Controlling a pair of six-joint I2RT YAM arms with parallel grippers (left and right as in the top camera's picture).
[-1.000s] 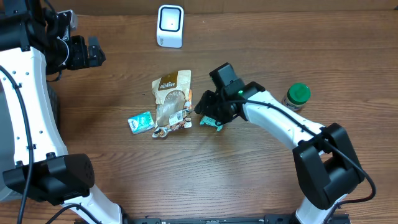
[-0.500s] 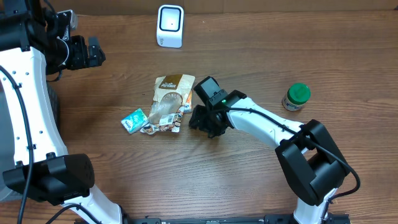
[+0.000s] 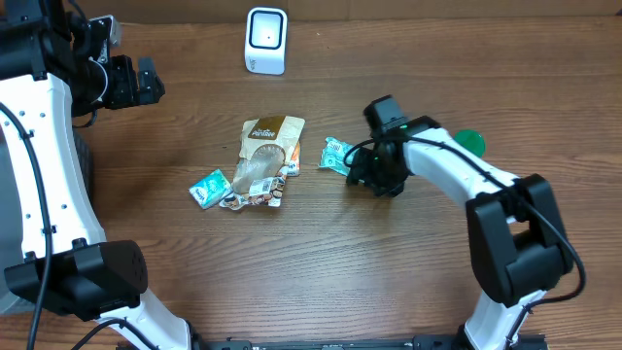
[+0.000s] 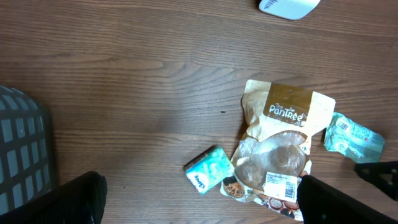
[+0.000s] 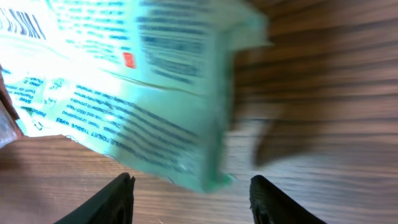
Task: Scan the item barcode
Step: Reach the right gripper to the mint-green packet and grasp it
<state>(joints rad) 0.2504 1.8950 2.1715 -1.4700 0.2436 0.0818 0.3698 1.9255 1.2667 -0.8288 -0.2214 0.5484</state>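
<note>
Evidently nothing is scanned yet: left gripper gapes empty, right gripper stands unclenched just beside the packet, well apart from the scanner.

There are two teal packets: the first packet lies just left of the single brown pouch, the second packet right of it. One white scanner stands beyond the pouch, and one green-lidded jar far right of it.

Pouch: brand "The PanTree" in white on the brown far panel. White label on its near part is too small to read. Packet: barcode at far left; the other print is blurred.
</note>
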